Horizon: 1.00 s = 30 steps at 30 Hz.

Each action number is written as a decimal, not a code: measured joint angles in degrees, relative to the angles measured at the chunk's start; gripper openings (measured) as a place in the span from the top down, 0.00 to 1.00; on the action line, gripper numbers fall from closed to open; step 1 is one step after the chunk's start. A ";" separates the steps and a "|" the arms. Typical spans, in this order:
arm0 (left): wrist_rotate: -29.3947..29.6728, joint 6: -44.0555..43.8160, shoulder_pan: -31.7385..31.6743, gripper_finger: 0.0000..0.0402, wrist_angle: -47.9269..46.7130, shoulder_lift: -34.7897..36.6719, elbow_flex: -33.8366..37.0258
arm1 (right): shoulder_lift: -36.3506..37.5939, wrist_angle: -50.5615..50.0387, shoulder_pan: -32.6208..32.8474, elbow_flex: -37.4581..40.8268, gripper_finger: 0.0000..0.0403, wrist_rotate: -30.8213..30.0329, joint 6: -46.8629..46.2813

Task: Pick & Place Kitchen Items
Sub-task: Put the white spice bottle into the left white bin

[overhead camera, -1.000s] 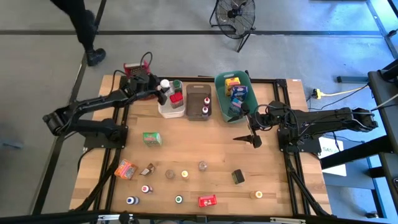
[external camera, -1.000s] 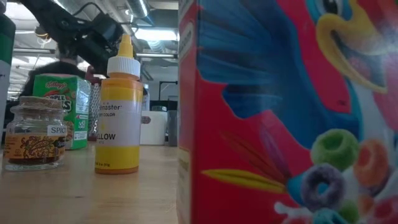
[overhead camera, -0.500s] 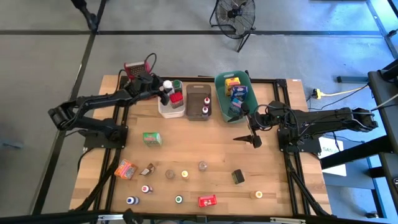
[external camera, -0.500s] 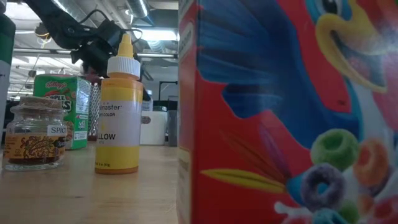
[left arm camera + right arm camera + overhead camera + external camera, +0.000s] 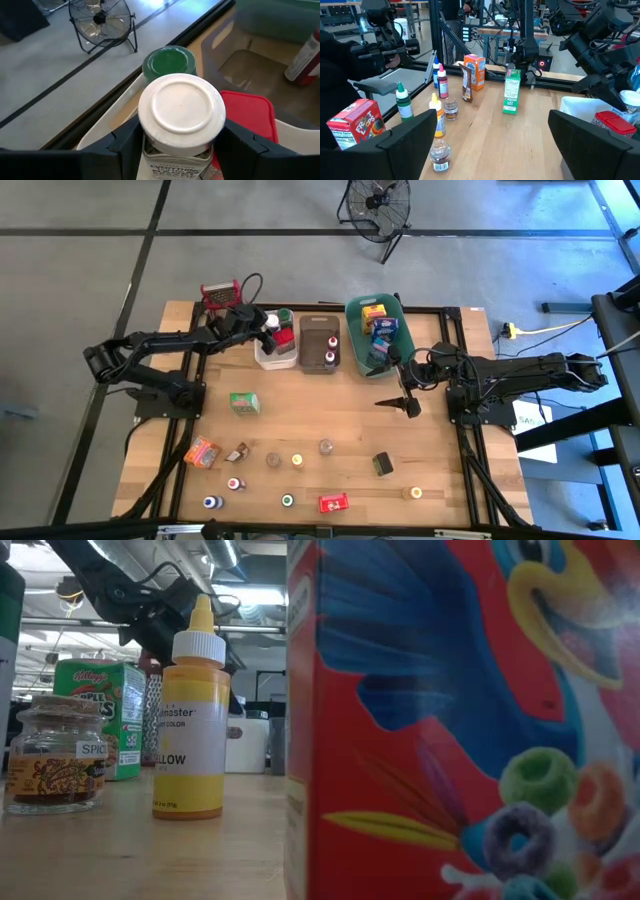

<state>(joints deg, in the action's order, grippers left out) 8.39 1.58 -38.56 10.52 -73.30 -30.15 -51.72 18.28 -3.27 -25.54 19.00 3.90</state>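
Left wrist view: left gripper (image 5: 180, 142) clamps a white-capped jar (image 5: 181, 112) (green-lidded jar (image 5: 169, 61) at 12 o'clock); right gripper (image 5: 409, 405) gapes empty

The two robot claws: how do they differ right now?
The left gripper is closed around a white-capped jar, while the right gripper is wide open and holds nothing. The left gripper sits over the white bin at the table's back edge; the right gripper hovers over bare wood nearer the middle, below the teal bin. Both are dark two-finger claws on dark arms.
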 joint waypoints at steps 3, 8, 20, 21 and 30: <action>0.20 -1.16 -0.21 0.51 0.02 -0.62 0.00 | 0.00 -0.02 -0.01 0.00 0.04 0.01 0.00; 0.83 -2.41 -0.20 0.47 0.08 -1.88 0.00 | 0.00 -0.02 -0.01 0.00 0.04 0.00 0.00; 0.43 -2.43 -0.18 0.42 0.31 -2.31 0.00 | 0.00 -0.02 0.00 0.00 0.04 0.02 0.00; 0.43 -2.45 -0.18 0.42 0.39 -2.30 0.00 | 0.00 -0.02 -0.01 0.00 0.04 0.01 0.00; 0.35 -2.52 0.22 0.42 1.67 -0.68 0.00 | 0.00 -0.04 0.00 0.00 0.04 0.02 0.00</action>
<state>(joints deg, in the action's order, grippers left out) 8.75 -0.93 -38.34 12.20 -73.98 -30.15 -51.72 18.24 -3.27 -25.54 19.03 3.90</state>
